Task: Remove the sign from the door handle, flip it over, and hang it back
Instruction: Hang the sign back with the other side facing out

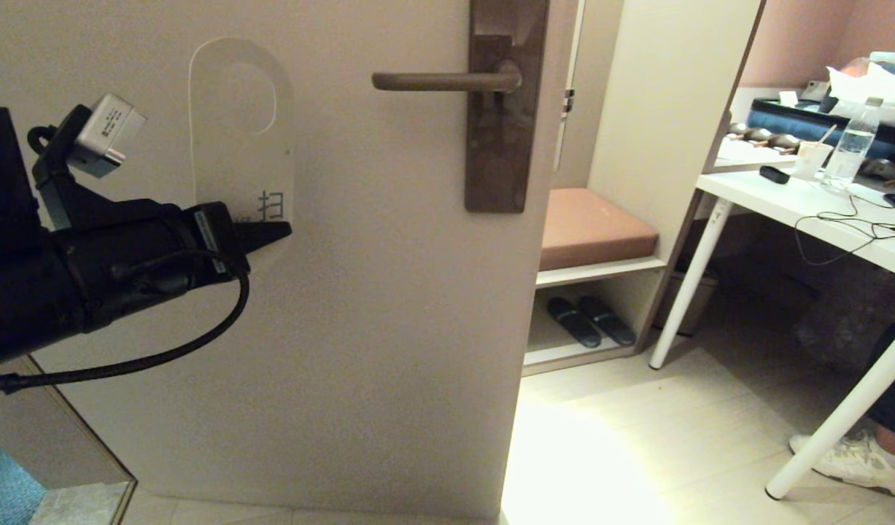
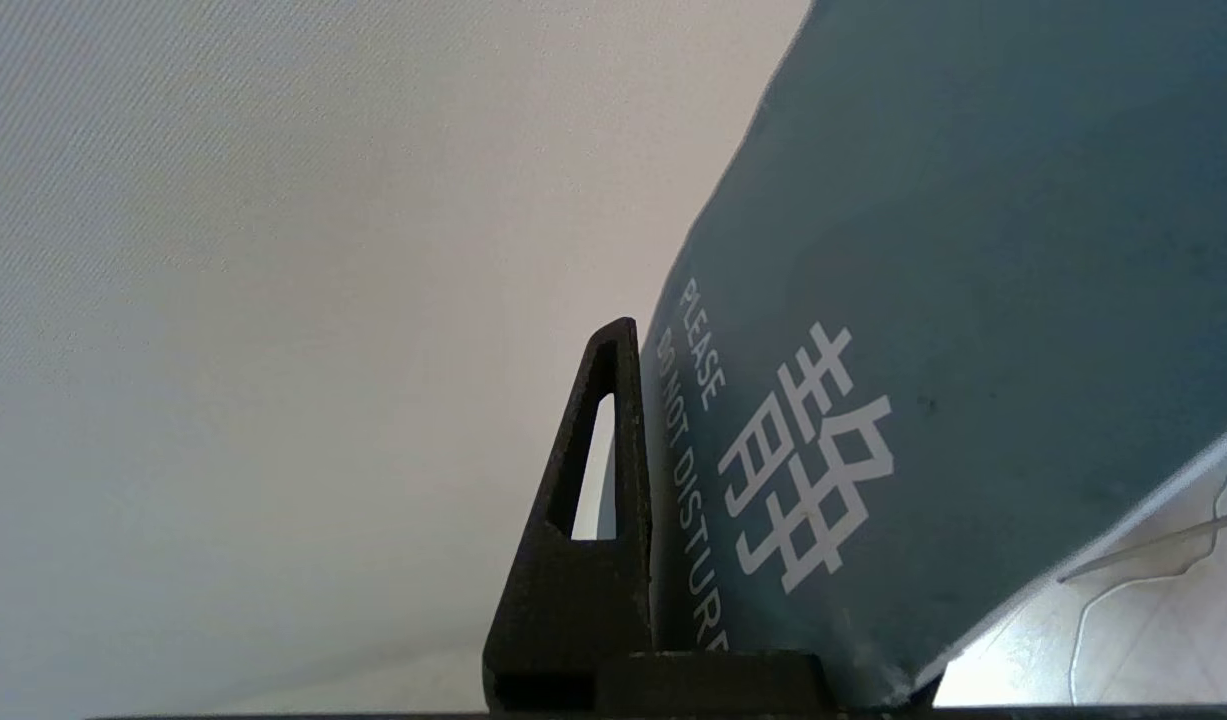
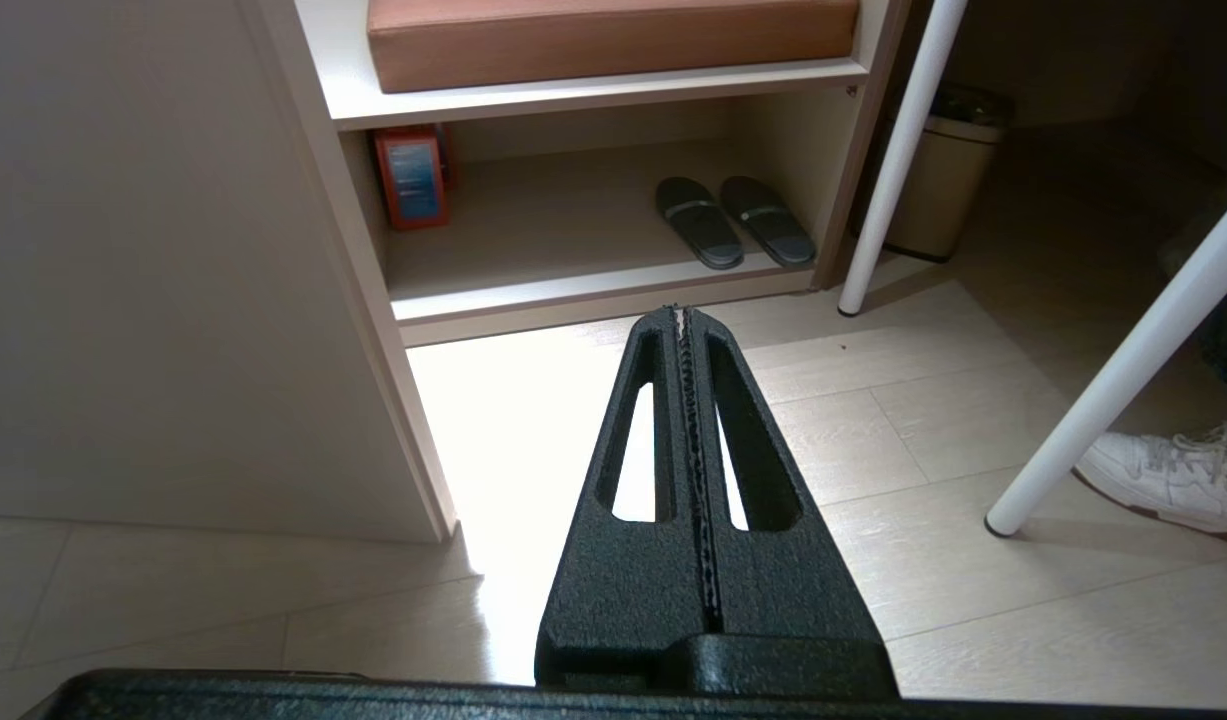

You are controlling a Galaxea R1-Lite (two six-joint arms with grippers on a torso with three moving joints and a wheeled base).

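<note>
My left gripper (image 1: pixel 276 232) is shut on the lower end of the sign (image 1: pixel 239 138) and holds it upright in front of the door, off and to the left of the door handle (image 1: pixel 443 81). The sign's pale grey face shows in the head view, round hole at the top. The left wrist view shows its slate-blue "DO NOT DISTURB" face (image 2: pixel 933 300) pressed against one finger (image 2: pixel 598 480); the other finger is hidden behind the card. The handle is bare, on its dark brown backplate (image 1: pixel 502 131). My right gripper (image 3: pixel 683 318) is shut and empty, low, pointing forward.
The pale door (image 1: pixel 381 306) fills the left and middle. Right of its edge are a shelf unit with a brown cushion (image 1: pixel 593 226) and slippers (image 1: pixel 591 321), a white desk (image 1: pixel 804 211) with a bottle and cables, and a person's shoe (image 1: pixel 852 452).
</note>
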